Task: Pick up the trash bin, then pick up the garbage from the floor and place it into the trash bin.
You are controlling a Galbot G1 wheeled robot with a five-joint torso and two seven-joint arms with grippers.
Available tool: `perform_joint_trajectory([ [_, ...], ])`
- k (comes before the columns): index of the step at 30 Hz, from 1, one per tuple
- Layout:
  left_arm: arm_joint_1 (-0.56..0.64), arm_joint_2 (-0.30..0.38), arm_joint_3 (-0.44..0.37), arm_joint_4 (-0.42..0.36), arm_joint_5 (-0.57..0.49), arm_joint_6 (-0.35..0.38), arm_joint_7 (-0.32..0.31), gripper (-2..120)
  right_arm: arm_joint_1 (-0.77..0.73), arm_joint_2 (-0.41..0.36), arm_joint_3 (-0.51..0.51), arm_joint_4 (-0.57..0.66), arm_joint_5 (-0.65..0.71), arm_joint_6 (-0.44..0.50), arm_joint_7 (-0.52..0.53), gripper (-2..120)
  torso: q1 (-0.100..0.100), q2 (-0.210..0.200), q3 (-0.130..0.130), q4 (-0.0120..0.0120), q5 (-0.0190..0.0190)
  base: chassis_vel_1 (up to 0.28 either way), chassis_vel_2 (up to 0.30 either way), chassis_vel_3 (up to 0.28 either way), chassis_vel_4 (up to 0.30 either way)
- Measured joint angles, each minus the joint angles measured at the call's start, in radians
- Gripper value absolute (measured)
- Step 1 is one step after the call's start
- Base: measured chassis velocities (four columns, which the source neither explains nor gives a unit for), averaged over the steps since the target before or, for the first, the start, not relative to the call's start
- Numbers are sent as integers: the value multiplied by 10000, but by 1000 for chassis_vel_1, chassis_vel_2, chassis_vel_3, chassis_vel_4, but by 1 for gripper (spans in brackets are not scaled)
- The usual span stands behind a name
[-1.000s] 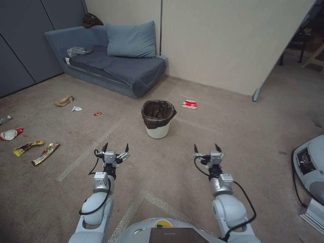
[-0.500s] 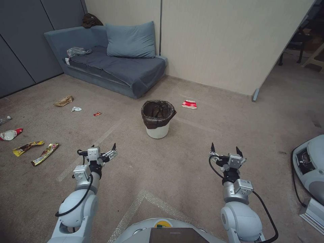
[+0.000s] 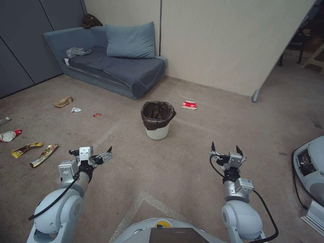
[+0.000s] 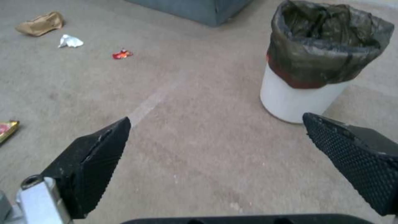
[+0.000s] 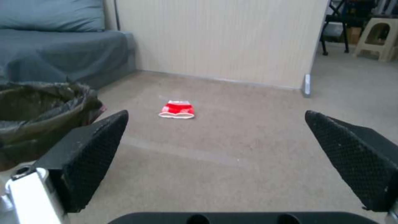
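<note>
The trash bin (image 3: 157, 131), a white bucket with a dark bag liner, stands upright on the carpet ahead of me, also seen in the left wrist view (image 4: 296, 96) and the right wrist view (image 5: 37, 105). Garbage lies around it: a red-and-white cup (image 3: 189, 105) (image 5: 177, 109) to its right; a tan paper bag (image 3: 62, 101), white tissue (image 3: 75, 109), small red wrapper (image 3: 97, 114), two yellow-brown wrappers (image 3: 44, 155) and another cup (image 3: 9, 135) far left. My left gripper (image 3: 107, 153) (image 4: 216, 118) and right gripper (image 3: 225, 146) (image 5: 216, 113) hang open and empty, short of the bin on either side.
A blue-grey sofa (image 3: 111, 65) with a pillow and a grey plastic bag (image 3: 78, 51) stands against the back wall. A beige partition (image 3: 236, 47) ends at the right. A white machine (image 3: 308, 165) sits at the right edge. Open carpet lies between me and the bin.
Both arms spread apart. The left arm swung out to the left and its gripper turned toward the right; the right arm shifted right, then held still.
</note>
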Motion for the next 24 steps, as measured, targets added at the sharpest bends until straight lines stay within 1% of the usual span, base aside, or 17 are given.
perform_joint_trajectory([
  [5,-2,16,-51,-62,-7,99,90,100,54,8,-6,-24,8,-16,-2,100,0,0,0,-1,0,-158,175,167,-177],
  [8,3,7,-82,-65,23,89,138,100,73,37,-28,-35,8,-39,6,100,1,0,1,2,0,-239,239,232,-231],
  [10,4,-2,-90,-47,79,63,162,100,72,44,-31,-41,6,-38,8,100,1,0,0,-1,-2,-248,240,240,-247],
  [13,28,-38,-92,-4,194,-1,210,100,65,43,-30,-72,6,-15,8,100,1,0,1,1,-1,-247,243,283,-262],
  [14,35,-49,-92,10,227,-18,232,100,63,44,-31,-85,7,-2,4,100,1,0,1,1,5,-324,284,295,-296],
  [15,35,-49,-92,10,227,-18,232,100,63,44,-31,-85,7,-2,4,100,1,0,1,1,5,-324,284,295,-296],
  [16,35,-53,-91,25,262,-36,258,100,62,43,-26,-87,6,12,1,100,1,0,1,-3,-6,-324,302,305,-296],
  [19,35,-58,-92,47,314,-62,268,100,64,48,-34,-108,7,25,-6,100,2,-1,2,-1,3,-310,295,312,-300],
  [20,31,-66,-91,58,338,-74,271,100,70,47,-33,-114,6,33,-13,100,1,0,1,-1,-3,-301,303,296,-302],
  [22,31,-76,-90,80,357,-78,270,100,77,47,-34,-137,5,43,-18,100,3,-1,4,0,-3,-278,303,296,-288],
  [23,32,-81,-90,85,372,-83,268,100,78,46,-37,-145,6,44,-23,100,2,0,1,0,5,-287,323,298,-308],
  [24,30,-85,-90,87,377,-90,267,100,82,42,-36,-148,5,47,-28,100,2,0,1,1,0,-287,323,287,-308],
])
